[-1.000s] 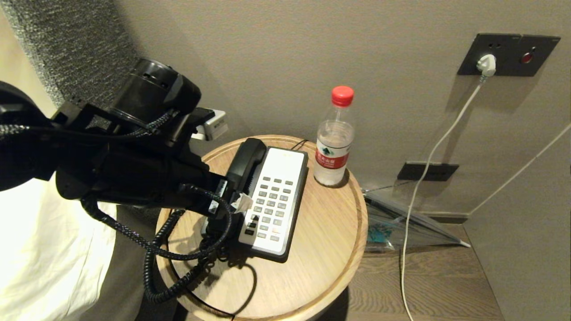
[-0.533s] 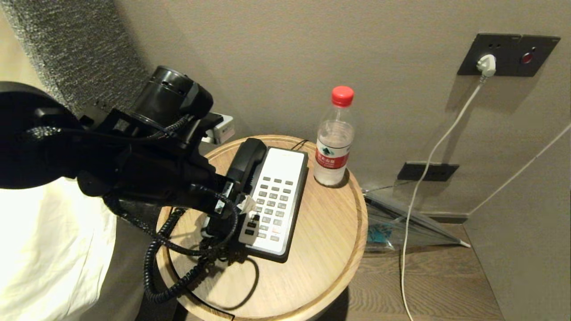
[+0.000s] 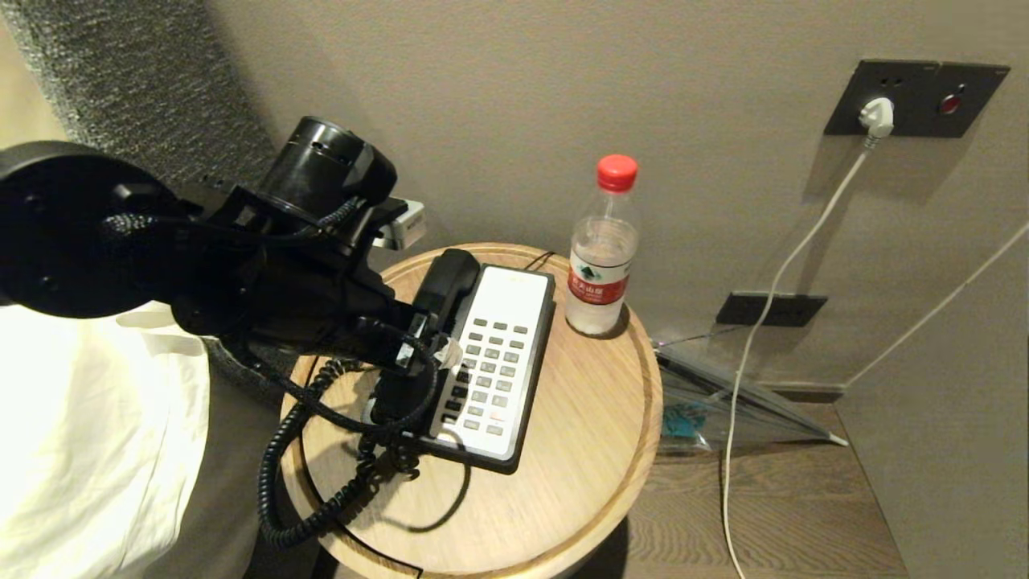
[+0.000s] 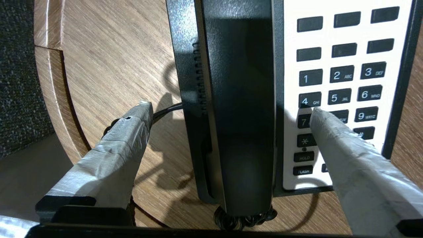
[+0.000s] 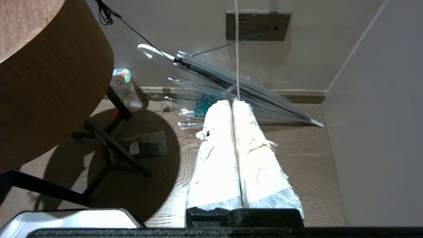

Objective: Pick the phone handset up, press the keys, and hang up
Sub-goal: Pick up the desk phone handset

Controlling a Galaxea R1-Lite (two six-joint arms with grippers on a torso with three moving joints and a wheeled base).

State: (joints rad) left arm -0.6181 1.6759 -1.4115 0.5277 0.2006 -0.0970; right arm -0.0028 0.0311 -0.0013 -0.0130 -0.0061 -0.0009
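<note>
Left gripper (image 4: 231, 112), jaws wide, straddles the handset (image 4: 241, 109), which lies lengthwise in the base (image 3: 514, 338), pointing toward the wall.

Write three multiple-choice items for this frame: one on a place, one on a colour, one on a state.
1. Where does the bottle stand?
A. On the table, beside the phone base, toward the wall
B. On the floor
C. On the keypad

2. What colour is the bottle's cap?
A. Blue
B. Red
C. White

3. How is the left tool?
A. Shut on the cord
B. Shut on the bottle
C. Open, fingers either side of the handset

Key: 1 A, the head view shows it upright on the wood top next to the base. 2 B, the cap is plainly red. 3 C, the left wrist view shows the fingers spread, with the handset in its cradle between them.
</note>
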